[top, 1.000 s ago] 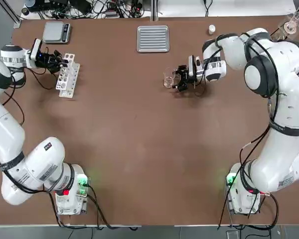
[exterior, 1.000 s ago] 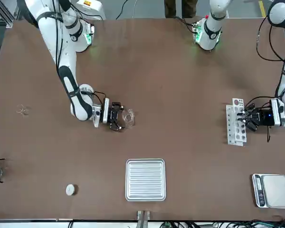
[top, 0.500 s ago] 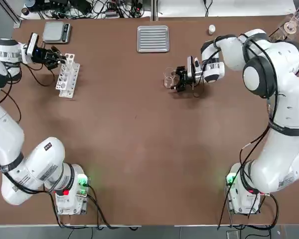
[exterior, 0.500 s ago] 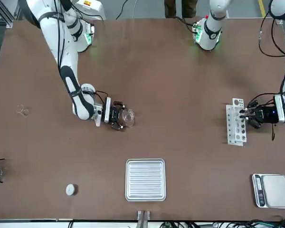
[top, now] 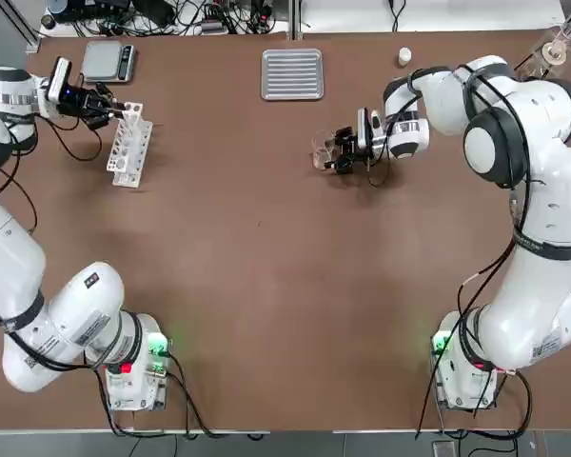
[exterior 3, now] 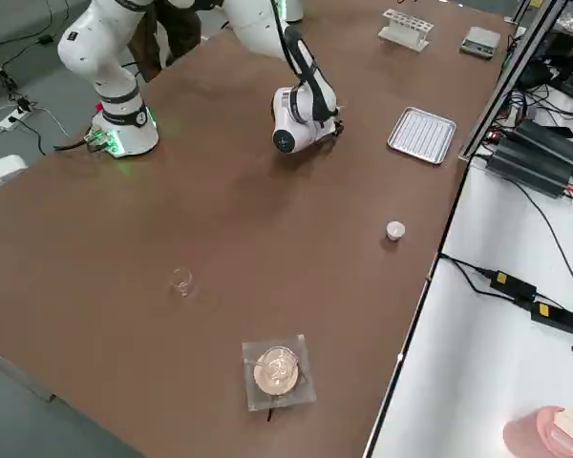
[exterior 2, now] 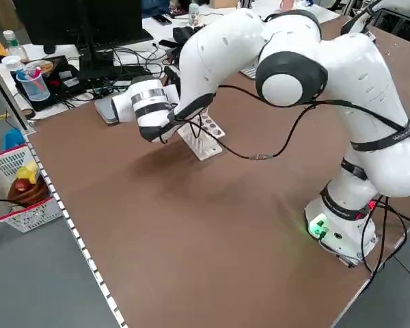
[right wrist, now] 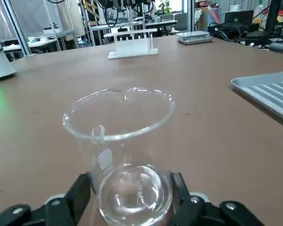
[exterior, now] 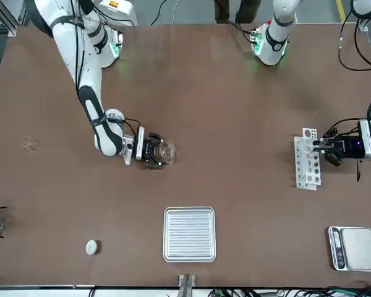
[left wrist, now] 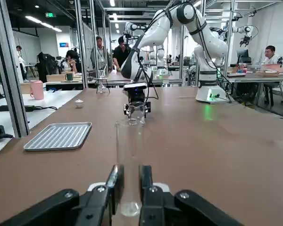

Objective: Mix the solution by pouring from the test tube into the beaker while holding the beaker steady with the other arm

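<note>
**A:** Which step was in hand at that moment?

**B:** The holding step, by the look of it. The right gripper (top: pixel 337 152) was down at the table (top: pixel 266 286) with its two fingers clamped on the beaker (top: pixel 322 151), low on the glass near its base. In the right wrist view the beaker (right wrist: pixel 120 155) stood upright between the fingers (right wrist: pixel 80 190) and looked to have nothing in it.

**A:** Where was the beaker, taking the metal tray as the mark?

**B:** Near the metal tray (top: pixel 292 73), a little toward the robot from it, apart from it and just off its right-hand corner.

**A:** And the other arm?

**B:** The left gripper (top: pixel 103 103) was well apart from the tray, off to the robot's left, just beside the white rack (top: pixel 129 143). Its fingers were clenched on a clear glass test tube (left wrist: pixel 129 165), gripped near its rounded bottom end. The tube stood upright between the fingers, mouth up, with the beaker (left wrist: pixel 137 114) far across the table. Whether there was liquid in the tube could not be told.

**A:** So what did the next move call for?

**B:** As a judgement: the tube had to be carried the whole way across to the beaker, kept mouth-up enough not to spill, brought over the rim, then tipped slowly. The right gripper needed only to keep its clamp and not drag the glass.

**A:** Any risk?

**B:** The beaker's mouth was small, so a poorly lined-up tube could pour onto the table.
</note>
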{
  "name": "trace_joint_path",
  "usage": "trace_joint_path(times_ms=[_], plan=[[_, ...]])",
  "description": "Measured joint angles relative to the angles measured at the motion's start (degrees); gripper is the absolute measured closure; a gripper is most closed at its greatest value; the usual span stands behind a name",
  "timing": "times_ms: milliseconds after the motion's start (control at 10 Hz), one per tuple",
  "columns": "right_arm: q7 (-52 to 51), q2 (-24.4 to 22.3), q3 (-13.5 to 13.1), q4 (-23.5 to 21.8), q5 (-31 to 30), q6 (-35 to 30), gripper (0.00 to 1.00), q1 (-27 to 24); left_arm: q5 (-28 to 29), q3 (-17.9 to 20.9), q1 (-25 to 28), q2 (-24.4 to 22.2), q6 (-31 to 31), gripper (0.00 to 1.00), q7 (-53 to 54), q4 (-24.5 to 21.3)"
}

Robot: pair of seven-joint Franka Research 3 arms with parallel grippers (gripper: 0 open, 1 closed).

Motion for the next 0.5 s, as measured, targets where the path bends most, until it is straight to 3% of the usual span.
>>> trace_joint_path(times_ms=[500], plan=[[-0.03,0.00,-0.08,0.05,0.03,0.11,0.29,0.00,-0.02,-0.15,0.00,-2.48,-0.01,0.78,0.17,-1.10]])
